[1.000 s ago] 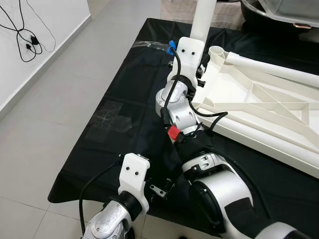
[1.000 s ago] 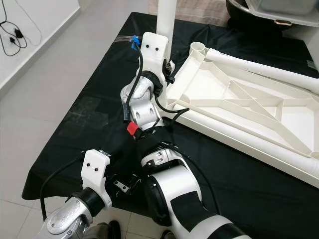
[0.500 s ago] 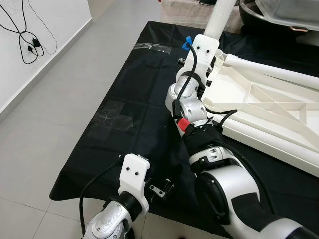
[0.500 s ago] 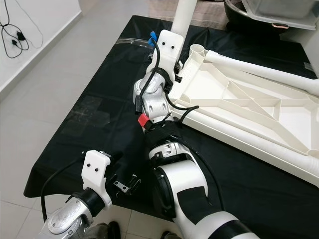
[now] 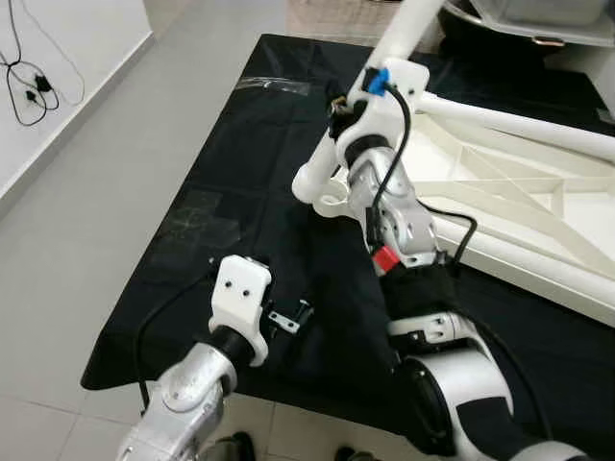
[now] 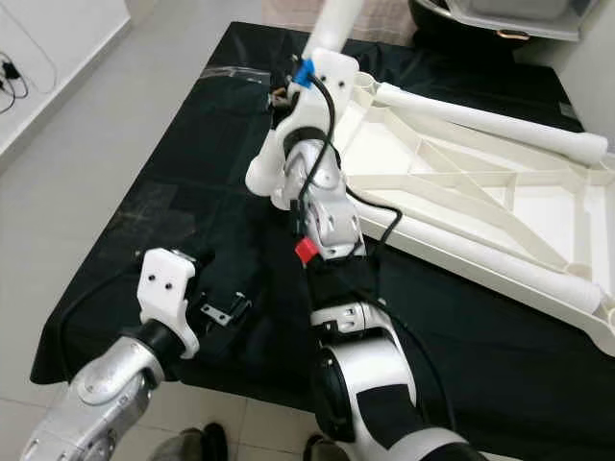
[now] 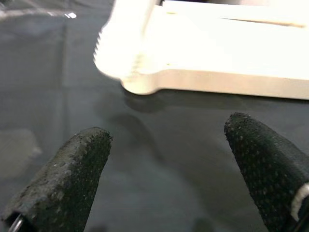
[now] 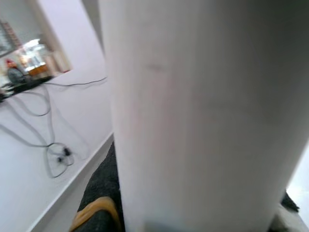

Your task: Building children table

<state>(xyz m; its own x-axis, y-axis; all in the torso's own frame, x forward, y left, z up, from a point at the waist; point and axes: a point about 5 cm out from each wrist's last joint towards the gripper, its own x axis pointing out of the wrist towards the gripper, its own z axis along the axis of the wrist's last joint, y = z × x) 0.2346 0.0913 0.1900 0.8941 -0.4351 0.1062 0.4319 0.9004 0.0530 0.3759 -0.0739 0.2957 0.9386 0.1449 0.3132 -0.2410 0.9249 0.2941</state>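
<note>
A black cloth [image 5: 240,182] covers a table, and on it lies the white tabletop [image 6: 480,206], underside up with its ribs showing. One loose leg [image 6: 490,120] lies along the tabletop's far edge.

The right gripper [image 5: 348,101] grips a loose white table leg [image 5: 408,29] just beside the tabletop's near-left corner. The leg's long axis is tilted, its lower threaded end [image 5: 322,182] pointing down toward the cloth beside that corner and its upper end leaning up and away over the tabletop. The jaws look clamped on the leg, though the wrist hides them.

The left gripper [image 7: 169,164] hovers over the cloth, well short of the tabletop, jaws spread and empty, pointing at that corner.
</note>
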